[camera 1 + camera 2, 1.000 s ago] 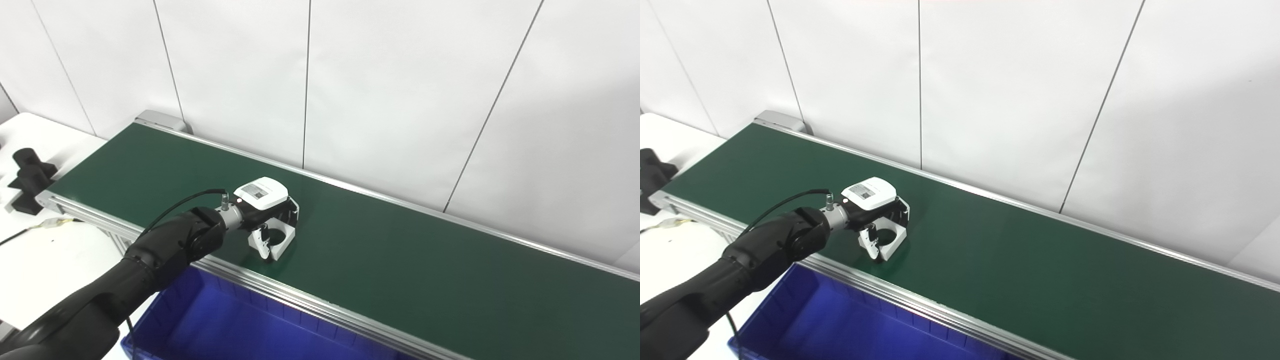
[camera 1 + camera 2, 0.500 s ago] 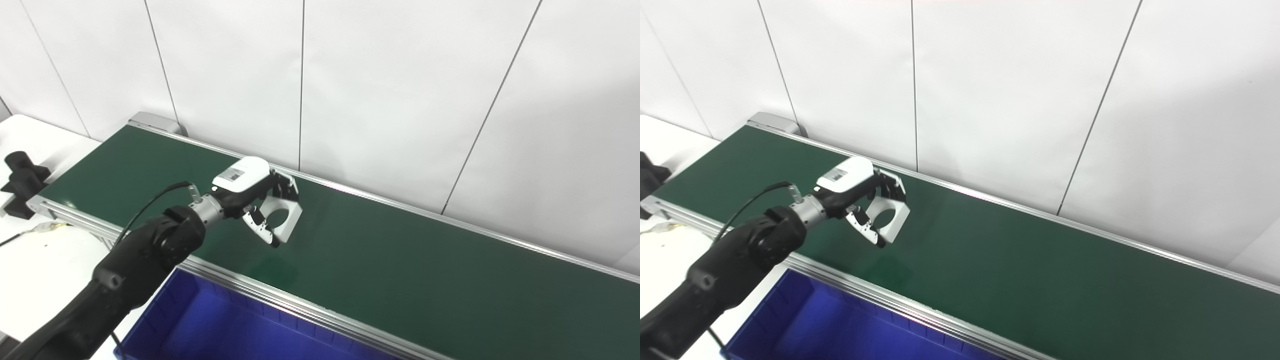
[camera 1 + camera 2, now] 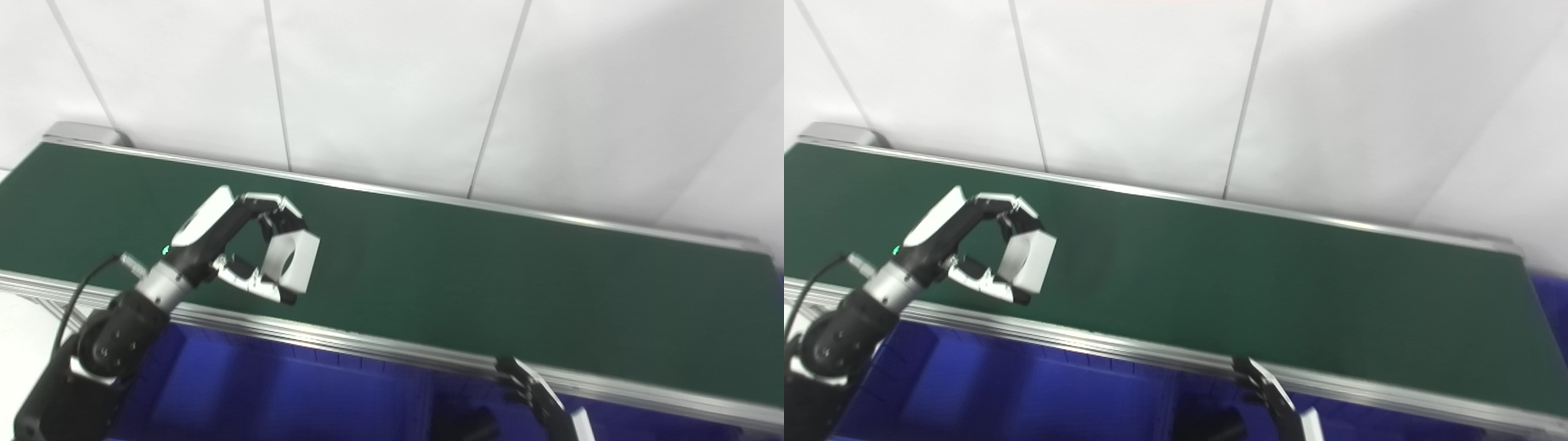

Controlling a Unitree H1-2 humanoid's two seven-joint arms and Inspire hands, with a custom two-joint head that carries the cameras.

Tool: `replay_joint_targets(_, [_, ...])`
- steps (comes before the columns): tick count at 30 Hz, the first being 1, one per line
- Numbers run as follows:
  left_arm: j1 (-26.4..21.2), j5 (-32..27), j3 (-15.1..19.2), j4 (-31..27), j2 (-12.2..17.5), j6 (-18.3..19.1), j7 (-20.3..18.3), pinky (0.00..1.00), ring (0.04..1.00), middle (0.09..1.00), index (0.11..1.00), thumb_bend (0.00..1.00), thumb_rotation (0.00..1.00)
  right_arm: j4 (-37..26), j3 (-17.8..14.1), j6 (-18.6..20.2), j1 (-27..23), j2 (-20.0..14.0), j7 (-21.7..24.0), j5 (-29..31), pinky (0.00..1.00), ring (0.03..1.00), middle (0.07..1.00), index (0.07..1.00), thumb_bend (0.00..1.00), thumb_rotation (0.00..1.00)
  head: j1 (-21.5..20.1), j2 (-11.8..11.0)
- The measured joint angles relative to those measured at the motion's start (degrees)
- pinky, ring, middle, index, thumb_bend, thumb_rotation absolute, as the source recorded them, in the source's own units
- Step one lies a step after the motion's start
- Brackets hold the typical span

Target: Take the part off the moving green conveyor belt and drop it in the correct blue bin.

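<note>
The left robot hand [image 3: 236, 245] is raised above the near half of the green conveyor belt [image 3: 490, 269], its fingers [image 3: 269, 205] curled over from above and its thumb reaching from below, pinching a white part [image 3: 293, 263] between them. The part is a blocky piece with a round hole through it (the hole's curved edge shows in both eye views). It hangs clear of the belt surface, tilted, near the belt's front rail [image 3: 367, 349].

Below that rail lies a blue bin [image 3: 1041, 398], its inside in deep shadow; a darker divider wall seems to split it, though the blur makes that hard to judge.

The right robot hand [image 3: 539, 398] comes up at the bottom edge, in front of the rail and over the bin. Its fingers are spread a little and hold nothing.
</note>
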Motion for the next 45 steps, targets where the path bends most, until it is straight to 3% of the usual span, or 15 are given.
replay_joint_targets(4, [2.3, -1.2, -2.5, 3.6, -0.5, -2.4, 0.1, 0.36, 0.443, 0.494, 0.507, 0.47, 0.00, 0.1, 0.1, 0.1, -0.4, 1.3, -0.2, -1.0, 0.71, 0.771, 0.809, 0.821, 0.89, 0.44, -1.6, 1.2])
replay_joint_targets(6, [3.4, -0.8, -4.2, 4.5, -0.5, -2.4, 0.5, 0.42, 0.438, 0.485, 0.504, 0.48, 0.00, 0.0, 0.1, 0.4, -0.6, 1.8, -0.2, -1.0, 0.71, 0.777, 0.815, 0.824, 0.89, 0.45, -2.2, 1.9])
replay_joint_targets(10, [5.0, 0.6, -7.5, 5.8, -0.7, -2.7, 2.1, 0.31, 0.382, 0.468, 0.527, 0.48, 0.00, -0.1, 0.2, 1.5, -0.6, 2.5, -0.2, -1.6, 0.70, 0.769, 0.808, 0.823, 0.89, 0.47, -2.5, 3.2])
replay_joint_targets(16, [7.6, 0.5, -8.7, 4.4, -1.3, -2.8, 0.9, 0.27, 0.366, 0.471, 0.519, 0.49, 0.00, -1.1, 0.2, 2.4, -0.5, 2.6, -0.2, -2.3, 0.69, 0.766, 0.815, 0.822, 0.89, 0.46, -2.1, 5.1])
replay_joint_targets(20, [9.6, 0.4, -9.4, 1.2, -2.4, -2.6, -1.3, 0.32, 0.391, 0.501, 0.504, 0.50, 0.00, -2.7, 0.3, 4.1, -0.6, 2.6, -0.2, -2.3, 0.69, 0.762, 0.816, 0.823, 0.88, 0.45, -1.5, 6.3])
replay_joint_targets(26, [10.8, 3.6, -10.8, 0.4, -3.9, -0.7, -3.5, 0.40, 0.432, 0.520, 0.482, 0.50, 0.00, -4.2, 0.3, 6.8, -0.4, 2.7, -0.2, -2.7, 0.70, 0.761, 0.809, 0.818, 0.88, 0.42, -1.1, 6.8])
replay_joint_targets(31, [10.9, 9.0, -11.9, -0.8, -4.0, 4.8, -6.2, 0.46, 0.442, 0.538, 0.476, 0.50, 0.00, -5.1, 0.3, 7.9, 0.0, 2.7, -0.2, -2.8, 0.70, 0.760, 0.807, 0.815, 0.87, 0.40, -0.7, 7.1])
replay_joint_targets(34, [11.0, 12.7, -12.4, -1.2, -3.8, 7.4, -7.4, 0.51, 0.433, 0.513, 0.520, 0.50, 0.00, -5.7, 0.4, 8.4, 0.2, 2.7, -0.2, -3.0, 0.70, 0.762, 0.808, 0.818, 0.87, 0.41, -0.4, 6.9])
replay_joint_targets(35, [11.0, 13.7, -12.6, -1.5, -3.8, 8.4, -7.7, 0.54, 0.559, 0.503, 0.509, 0.51, 0.00, -5.7, 0.4, 8.4, 0.2, 2.7, -0.2, -3.0, 0.70, 0.764, 0.808, 0.818, 0.87, 0.42, -0.4, 6.9])
replay_joint_targets(36, [11.0, 14.6, -12.7, -2.0, -3.8, 9.1, -7.9, 0.55, 0.603, 0.500, 0.506, 0.51, 0.00, -5.7, 0.4, 8.5, 0.2, 2.7, -0.2, -3.1, 0.70, 0.764, 0.808, 0.818, 0.87, 0.42, -0.3, 6.8])
replay_joint_targets(37, [11.1, 15.2, -12.8, -2.4, -3.8, 9.7, -8.0, 0.61, 0.711, 0.719, 0.709, 0.64, 0.00, -5.7, 0.5, 8.6, 0.2, 2.7, -0.2, -3.2, 0.71, 0.765, 0.807, 0.817, 0.88, 0.43, -0.3, 6.7])
replay_joint_targets(40, [11.1, 15.7, -12.8, -3.6, -3.8, 12.4, -9.4, 0.66, 0.791, 0.872, 0.843, 0.72, 0.05, -5.7, 0.5, 8.9, 0.3, 2.8, -0.2, -3.3, 0.71, 0.768, 0.806, 0.817, 0.88, 0.43, -0.2, 6.8])
replay_joint_targets(41, [11.1, 15.7, -12.7, -3.9, -3.8, 13.0, -9.9, 0.66, 0.818, 0.910, 0.876, 0.76, 0.12, -5.7, 0.5, 8.9, 0.3, 2.8, -0.2, -3.3, 0.71, 0.767, 0.805, 0.817, 0.88, 0.42, -0.2, 6.7])
replay_joint_targets(45, [11.2, 15.6, -12.5, -5.1, -3.8, 15.0, -11.0, 0.70, 0.873, 0.945, 0.903, 0.82, 0.18, -5.8, 0.6, 9.0, 0.5, 2.9, -0.2, -3.4, 0.71, 0.763, 0.804, 0.815, 0.87, 0.41, 0.0, 6.5])
